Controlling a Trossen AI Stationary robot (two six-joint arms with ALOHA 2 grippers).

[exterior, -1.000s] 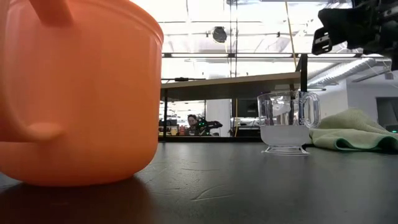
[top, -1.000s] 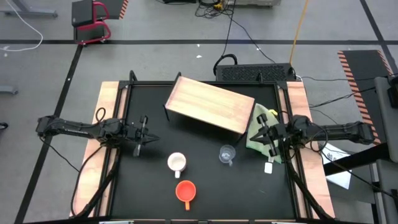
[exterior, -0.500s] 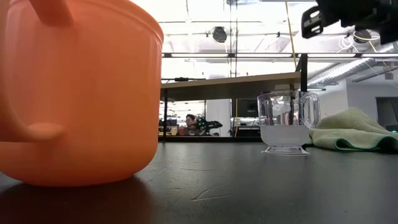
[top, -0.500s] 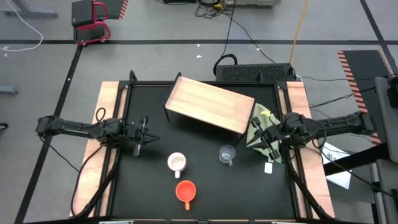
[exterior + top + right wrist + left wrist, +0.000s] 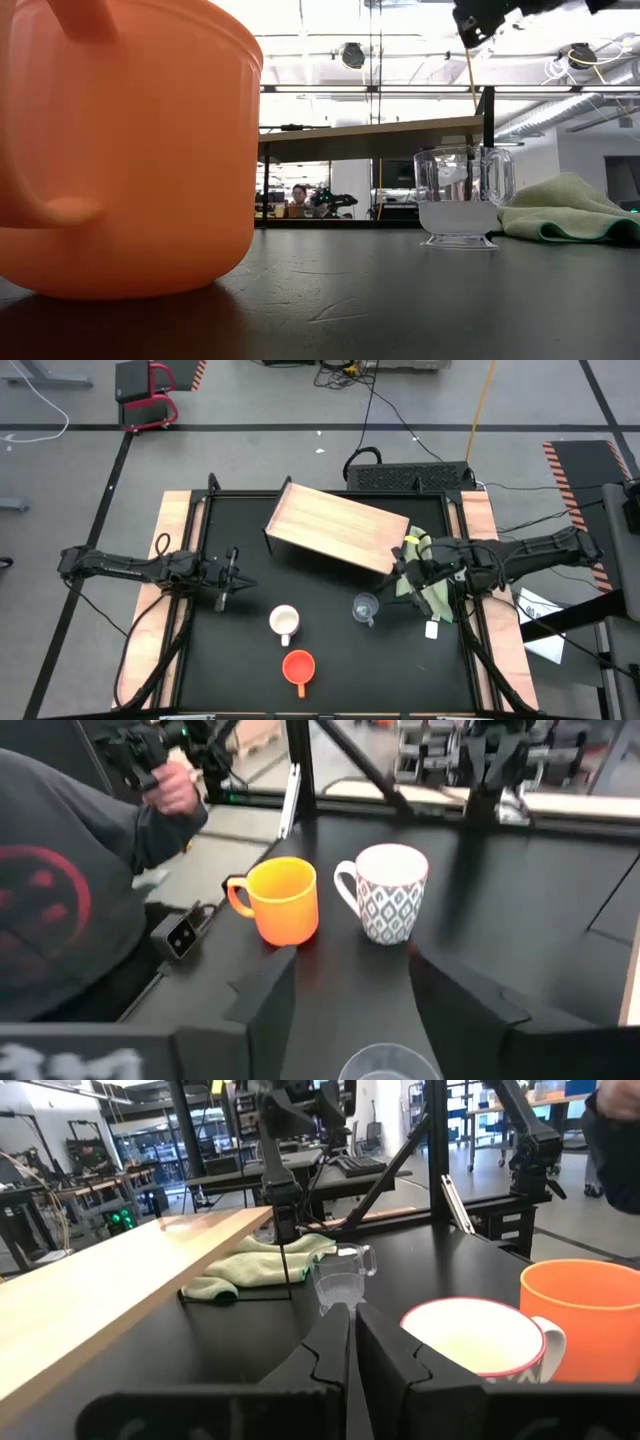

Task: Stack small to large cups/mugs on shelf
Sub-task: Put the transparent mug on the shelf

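The clear cup (image 5: 365,607) stands upright on the black table, the white patterned mug (image 5: 285,622) to its left and the orange mug (image 5: 298,667) nearer the front edge. The wooden shelf (image 5: 335,528) stands on its black legs at the back. My right gripper (image 5: 400,573) hovers open above the table, just right of the clear cup (image 5: 390,1065), and points toward the table's left. At the table's left side my left gripper (image 5: 236,582) is shut on nothing and points at the mugs.
A green cloth (image 5: 428,582) lies under my right arm near the shelf's right end, with a small white tag (image 5: 432,628) in front of it. A person in a grey top (image 5: 70,890) is at the table's front edge.
My right gripper has moved toward the table's left, off the right side strip and over the green cloth toward the clear cup, rising a little. Its fingers have opened. The cups and my left arm have kept still.
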